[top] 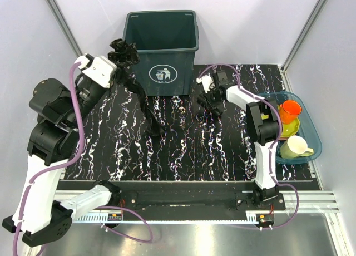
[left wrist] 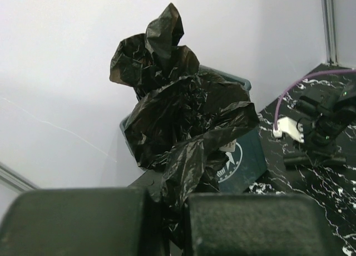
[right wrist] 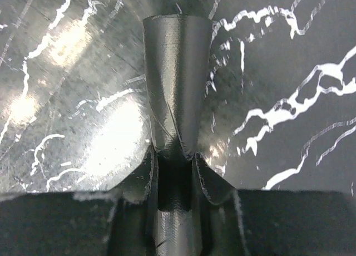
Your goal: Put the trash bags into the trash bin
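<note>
Black glossy film is clamped in the left pincer point(left wrist: 167, 225): this is the trash bag point(left wrist: 178, 117), bunched above the pads and held up just outside the left front corner of the trash bin point(top: 161, 47). In the top view a twisted tail of the bag hangs down to the bench point(top: 183, 156), and its end touches the marble in front of the bin. The right pincer point(right wrist: 175, 197), low over the bench right of the bin, is clenched on a dark folded strip point(right wrist: 178, 83). This may be another bag, but the view is too close to tell. A blue tray point(top: 314, 150) with cups sits at the right edge.
</note>
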{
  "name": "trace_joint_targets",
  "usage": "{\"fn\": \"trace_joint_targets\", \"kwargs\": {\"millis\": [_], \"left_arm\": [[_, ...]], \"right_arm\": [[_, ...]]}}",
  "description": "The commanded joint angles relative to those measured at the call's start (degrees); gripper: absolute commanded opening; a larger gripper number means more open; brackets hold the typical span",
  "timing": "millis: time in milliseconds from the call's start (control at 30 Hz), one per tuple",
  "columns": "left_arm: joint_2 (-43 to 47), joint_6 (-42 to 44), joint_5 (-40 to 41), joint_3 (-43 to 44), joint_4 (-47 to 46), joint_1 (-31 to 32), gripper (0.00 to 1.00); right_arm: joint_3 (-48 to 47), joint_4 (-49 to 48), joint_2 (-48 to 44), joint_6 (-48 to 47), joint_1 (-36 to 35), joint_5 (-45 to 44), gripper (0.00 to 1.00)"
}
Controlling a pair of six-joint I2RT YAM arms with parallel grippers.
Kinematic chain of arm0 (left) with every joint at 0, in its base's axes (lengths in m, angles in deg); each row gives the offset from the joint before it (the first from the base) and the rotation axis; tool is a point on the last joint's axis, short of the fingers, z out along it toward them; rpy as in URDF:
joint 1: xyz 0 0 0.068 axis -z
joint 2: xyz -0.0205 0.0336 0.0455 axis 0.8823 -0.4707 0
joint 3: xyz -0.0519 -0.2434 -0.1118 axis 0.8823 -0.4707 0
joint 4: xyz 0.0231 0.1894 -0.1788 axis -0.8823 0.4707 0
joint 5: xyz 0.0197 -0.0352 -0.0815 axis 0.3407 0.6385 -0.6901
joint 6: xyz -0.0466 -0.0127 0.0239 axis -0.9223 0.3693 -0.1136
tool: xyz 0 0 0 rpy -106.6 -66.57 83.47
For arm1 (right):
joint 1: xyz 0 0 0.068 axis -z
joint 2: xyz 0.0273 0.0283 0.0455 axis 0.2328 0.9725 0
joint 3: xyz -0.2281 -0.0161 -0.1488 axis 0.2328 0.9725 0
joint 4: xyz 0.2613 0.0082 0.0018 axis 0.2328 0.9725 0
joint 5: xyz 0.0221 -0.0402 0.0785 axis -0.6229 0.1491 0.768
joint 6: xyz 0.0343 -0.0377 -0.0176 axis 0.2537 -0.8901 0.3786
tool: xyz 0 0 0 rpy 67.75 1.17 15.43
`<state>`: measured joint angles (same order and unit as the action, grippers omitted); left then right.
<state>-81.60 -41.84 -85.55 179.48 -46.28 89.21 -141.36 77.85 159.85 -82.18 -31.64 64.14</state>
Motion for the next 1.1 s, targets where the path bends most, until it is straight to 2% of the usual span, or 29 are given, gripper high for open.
{"fn": "trace_joint_targets", "kwargs": {"millis": [0, 133, 300, 467, 733, 833, 867, 933, 967, 1033, 1067], "left_arm": [[0.13, -0.52, -0.25, -1.59, -0.88, -0.48, 0.00], [0.39, -2.37, -1.22, -4.14, -0.25, -0.83, 0.00], [0.83, -3.95, -0.96, -6.07, -1.22, -1.80, 0.00], [1.09, -4.66, -1.75, -6.86, -1.75, -2.85, 0.00], [1.09, -5.80, -2.45, -7.39, -1.93, -3.47, 0.00], [1.18, -6.24, -2.63, -7.74, -2.01, -3.56, 0.00], [1.10, -6.94, -2.72, -7.92, -2.01, -3.56, 0.00], [0.92, -7.64, -3.24, -7.83, -2.01, -3.73, 0.00], [0.83, -8.52, -3.42, -7.22, -1.67, -3.73, 0.00], [0.66, -9.40, -4.99, -5.91, -1.05, -3.91, 0.00], [0.83, -9.84, -5.61, -4.51, -0.61, -4.00, 0.00]], "right_arm": [[1.50, 3.45, -3.54, 5.56, 4.28, -3.07, 0.12], [-3.67, 4.07, -3.46, 7.34, 10.43, -5.62, 0.07], [-11.86, 9.25, 1.73, 8.21, 15.89, -8.70, 0.01], [-7.04, 7.68, -1.34, 9.53, 15.98, -8.79, 0.00], [-1.59, 8.03, -5.64, 16.74, 14.92, -13.18, 0.01], [1.84, 6.80, -7.49, 16.92, 13.87, -15.81, 0.08], [2.37, 6.54, -7.50, 16.92, 13.69, -16.52, 0.17], [2.20, 6.97, -6.80, 17.01, 13.78, -19.33, 0.22], [1.59, 8.02, -6.80, 16.92, 13.78, -20.12, 0.30], [1.05, 9.52, -7.75, 17.27, 13.78, -19.08, 0.60], [1.14, 10.48, -8.63, 17.88, 13.78, -17.68, 0.69]]}}
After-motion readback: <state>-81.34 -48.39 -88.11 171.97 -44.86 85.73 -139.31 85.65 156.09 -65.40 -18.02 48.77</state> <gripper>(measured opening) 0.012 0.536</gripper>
